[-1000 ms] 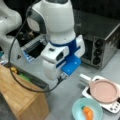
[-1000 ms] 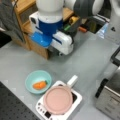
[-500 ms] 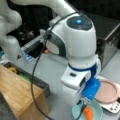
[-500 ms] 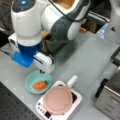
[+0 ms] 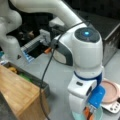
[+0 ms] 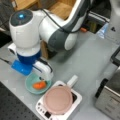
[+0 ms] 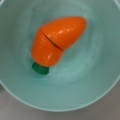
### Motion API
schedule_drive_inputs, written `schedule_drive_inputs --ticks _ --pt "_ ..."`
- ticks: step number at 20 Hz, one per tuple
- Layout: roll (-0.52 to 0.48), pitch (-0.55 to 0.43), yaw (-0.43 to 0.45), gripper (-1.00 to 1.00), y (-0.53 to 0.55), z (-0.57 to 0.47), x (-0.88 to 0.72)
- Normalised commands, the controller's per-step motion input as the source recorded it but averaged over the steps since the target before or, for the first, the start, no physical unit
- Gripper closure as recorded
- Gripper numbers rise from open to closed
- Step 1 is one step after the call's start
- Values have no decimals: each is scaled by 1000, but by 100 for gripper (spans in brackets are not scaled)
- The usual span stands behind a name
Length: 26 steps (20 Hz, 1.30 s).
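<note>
Wrist view: a toy carrot (image 7: 56, 42) lies on its side in a mint-green bowl (image 7: 22, 92), green stub toward 7 o'clock, tip toward 2 o'clock; no claw finger shows here.
Claw: in a front view the claw (image 6: 44, 80) hangs right over the bowl (image 6: 30, 88), at the carrot (image 6: 39, 85); whether it is released or clenched I cannot tell.
Other angle: in a front view the claw (image 5: 90, 113) is low over the bowl (image 5: 99, 115), with orange showing at its tips.
Step in hand: judged from this, the descent onto the carrot, grasp not confirmed.
Next move: it would call for fingers set across the carrot's short axis, clear of the bowl wall.
Neighbours: a pink pan (image 6: 58, 99) on a white cooker (image 6: 75, 102) at the bowl's 4 o'clock; grey surface (image 6: 85, 57); wooden box (image 5: 17, 92).
</note>
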Motion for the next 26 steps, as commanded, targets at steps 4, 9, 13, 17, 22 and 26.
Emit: schedule_drive_inputs --ticks 4,9,13,17,22,26 --pt "-1 131 47 -100 -25 -81 232" --pt "-13 77 27 -100 -76 -28 160" --pt "-28 72 26 -100 -160 -47 107" --pt "-33 121 -4 -100 -174 -85 74" --pt "-38 82 13 -100 -89 -118 45" --pt "-74 51 5 -100 29 -31 20"
